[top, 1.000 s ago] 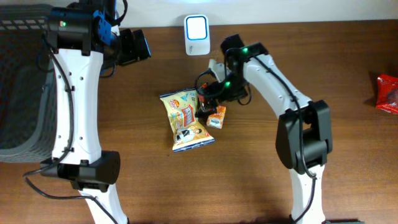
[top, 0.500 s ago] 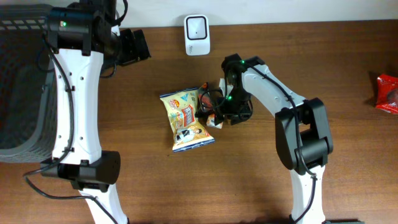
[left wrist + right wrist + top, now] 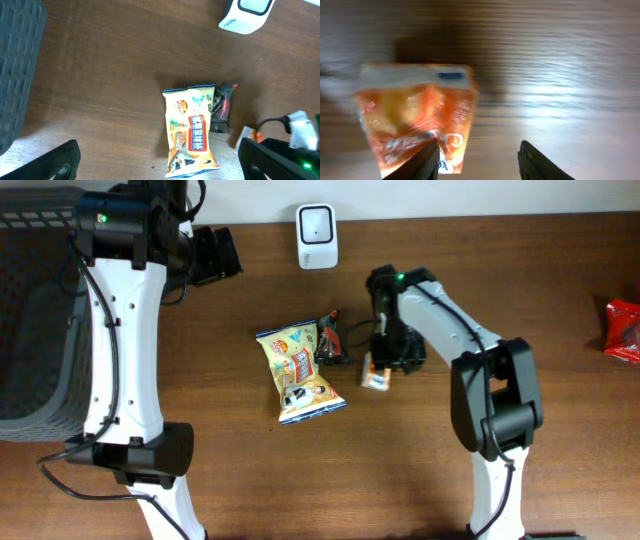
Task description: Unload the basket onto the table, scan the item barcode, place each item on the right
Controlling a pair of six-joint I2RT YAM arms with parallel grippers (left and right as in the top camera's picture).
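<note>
A small orange packet (image 3: 376, 373) lies on the wooden table, right of a yellow snack bag (image 3: 300, 375) and a dark wrapper (image 3: 328, 340). My right gripper (image 3: 384, 358) hangs just over the orange packet. In the right wrist view the orange packet (image 3: 415, 112) sits blurred at the left. Its lower part lies under my left finger, and bare wood fills most of the gap of the right gripper (image 3: 480, 162). The white scanner (image 3: 317, 223) stands at the table's back edge. My left gripper (image 3: 212, 255) hovers open and empty, far back left. In its wrist view the left gripper (image 3: 160, 167) looks down on the yellow bag (image 3: 192, 132).
A dark mesh basket (image 3: 30, 310) takes up the left side of the table. A red packet (image 3: 622, 328) lies at the far right edge. The scanner (image 3: 247, 12) also shows at the top right of the left wrist view.
My right gripper narrowed its jaws and swung right, away from the yellow bag. The orange packet shifted right with it. The left arm stayed still.
</note>
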